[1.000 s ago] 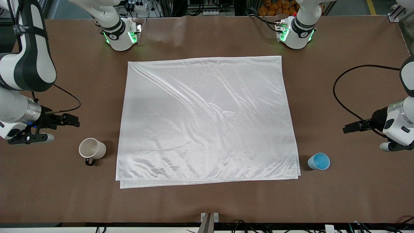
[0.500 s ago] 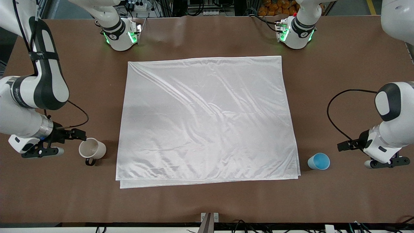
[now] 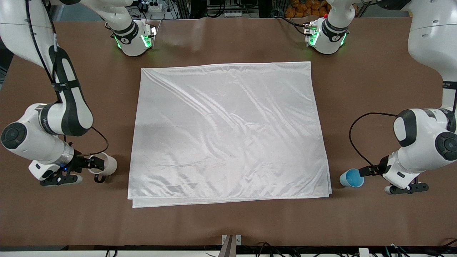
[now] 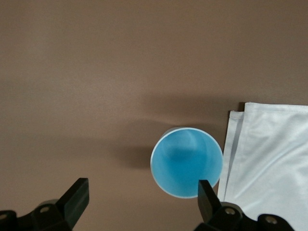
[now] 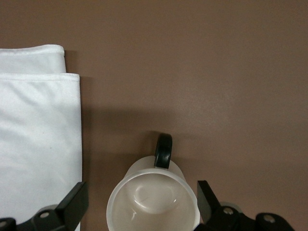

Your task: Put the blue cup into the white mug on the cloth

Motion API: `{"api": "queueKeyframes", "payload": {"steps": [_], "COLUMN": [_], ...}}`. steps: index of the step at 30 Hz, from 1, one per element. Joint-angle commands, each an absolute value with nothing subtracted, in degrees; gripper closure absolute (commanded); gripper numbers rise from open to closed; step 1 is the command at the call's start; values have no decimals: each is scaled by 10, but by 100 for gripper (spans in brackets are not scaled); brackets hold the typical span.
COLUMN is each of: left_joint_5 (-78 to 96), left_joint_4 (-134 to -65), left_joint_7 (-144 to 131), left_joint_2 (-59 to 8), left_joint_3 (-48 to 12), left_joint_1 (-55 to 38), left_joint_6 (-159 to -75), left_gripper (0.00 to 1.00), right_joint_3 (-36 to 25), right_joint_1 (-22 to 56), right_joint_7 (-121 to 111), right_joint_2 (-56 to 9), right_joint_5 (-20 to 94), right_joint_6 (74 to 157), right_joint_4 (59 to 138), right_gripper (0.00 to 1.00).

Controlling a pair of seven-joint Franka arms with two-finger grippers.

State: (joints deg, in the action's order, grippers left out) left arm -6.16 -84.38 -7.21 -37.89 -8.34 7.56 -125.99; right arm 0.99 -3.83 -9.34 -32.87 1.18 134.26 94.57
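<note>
A: Where do the 2 cups stand?

B: Neither is on the large shiny white satin cloth [image 3: 228,132] yet. The small light-blue handleless cup [image 3: 351,177] sits upright on the brown counter [image 3: 228,221], just beside the cloth's corner at the left arm's end. The cream-white mug with the dark loop handle [image 3: 106,166] stands upright just off the cloth's edge at the right arm's end.

A: And the 2 grippers?

B: The left gripper [image 4: 139,197] is coming down towards the blue cup, jaws spread wide and holding nothing; one finger overlaps the cup's rim in its wrist view. The right gripper [image 5: 139,202] has its jaws wide either side of the mug, also empty. Both look set for grasps from above, probably so each vessel can be carried onto the cloth.

A: The surroundings?

B: A plain matte brown counter, the wrinkled cloth folded double at its edges, cables and racks past the arm bases.
</note>
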Motion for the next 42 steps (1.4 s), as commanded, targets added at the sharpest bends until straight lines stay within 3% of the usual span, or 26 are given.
{"api": "queueKeyframes", "payload": {"steps": [1, 11, 27, 32, 34, 37, 39, 42], "left_joint_5": [-80, -83, -83, -82, -83, -82, -83, -83], "left_joint_4": [-834, -834, -834, -834, -834, -834, -834, -834], "left_joint_7": [-82, -82, -81, -81, -82, -82, -82, -82], "left_joint_2": [-398, -419, -446, -449, -453, -454, -454, -457], "left_joint_3": [-83, -83, -82, -82, -82, -83, -83, -83], "left_joint_1": [73, 73, 74, 74, 74, 74, 74, 74], "left_joint_6": [-1274, -1290, -1333, -1334, -1334, -1335, -1339, -1341], "left_gripper": [0, 0, 0, 19, 27, 37, 47, 65], "right_joint_3": [12, 12, 12, 12, 11, 11, 11, 11], "right_joint_1": [-40, -40, -46, -46, -46, -46, -46, -46], "right_joint_7": [-99, -99, -99, -99, -99, -100, -100, -102], "right_joint_2": [-356, -377, -399, -402, -403, -403, -403, -403], "right_joint_5": [20, 80, 82, 82, 82, 82, 82, 80], "right_joint_6": [1366, 1390, 1409, 1410, 1410, 1410, 1410, 1410], "right_joint_4": [925, 925, 926, 926, 926, 926, 926, 927], "right_gripper": [0, 0, 0, 0, 12, 46, 63, 77]}}
